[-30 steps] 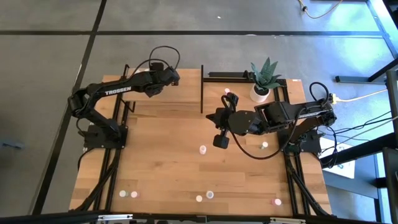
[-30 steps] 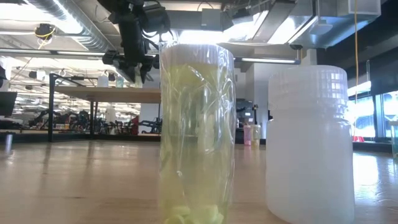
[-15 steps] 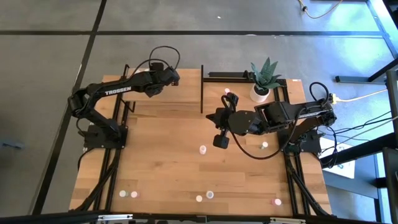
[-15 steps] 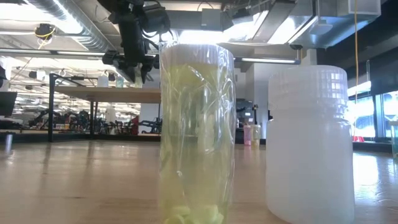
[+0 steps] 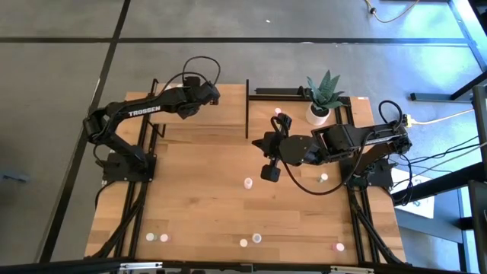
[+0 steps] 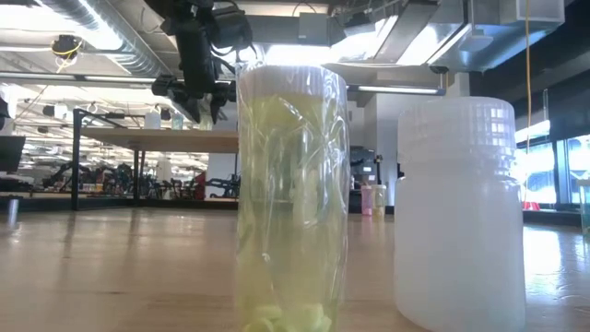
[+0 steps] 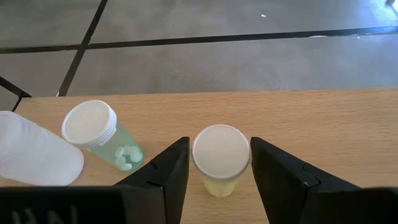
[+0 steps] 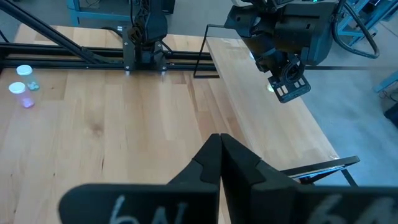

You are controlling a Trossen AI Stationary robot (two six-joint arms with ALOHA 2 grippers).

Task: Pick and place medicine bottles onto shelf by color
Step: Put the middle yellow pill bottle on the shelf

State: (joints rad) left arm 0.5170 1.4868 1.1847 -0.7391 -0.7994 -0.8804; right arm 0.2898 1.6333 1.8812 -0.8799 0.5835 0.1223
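A yellow medicine bottle (image 7: 221,163) with a white cap stands upright on the light-wood shelf (image 7: 323,118). My left gripper (image 7: 219,168) is open, one finger on each side of the cap and a sliver away from it. In the high view this gripper (image 5: 210,94) hovers over the shelf's left part (image 5: 228,110). A green bottle (image 7: 102,134) and a larger white bottle (image 7: 31,155) stand beside the yellow one. My right gripper (image 8: 221,149) is shut and holds nothing, raised above the table's middle (image 5: 269,172).
Loose bottles stand on the tabletop: a pink one (image 5: 248,183), a green one (image 5: 323,178) and several along the near edge (image 5: 249,240). A pink bottle (image 5: 278,112) and a potted plant (image 5: 319,113) stand on the table to the right of the shelf. Black posts (image 5: 247,110) frame the shelf.
My left gripper's fingers have drawn a little apart around the yellow bottle, which stays standing on the shelf. Neither arm has moved.
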